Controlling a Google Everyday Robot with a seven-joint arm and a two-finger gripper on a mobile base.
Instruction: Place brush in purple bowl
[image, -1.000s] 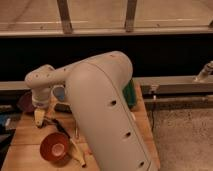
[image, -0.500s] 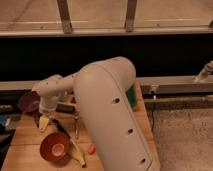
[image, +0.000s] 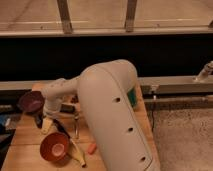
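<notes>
Your arm (image: 112, 115) has dropped its wrist lower and further right than a second ago, over the wooden table (image: 20, 150). The purple bowl (image: 31, 101) now shows fully at back left. The gripper (image: 41, 121) hangs just below it, jaws wide, holding nothing. The brush (image: 61, 126) lies just right of the gripper.

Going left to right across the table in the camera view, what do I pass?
Purple bowl → gripper, hanging at the bowl's lower right → orange bowl → slim pale utensil → small orange piece.
</notes>
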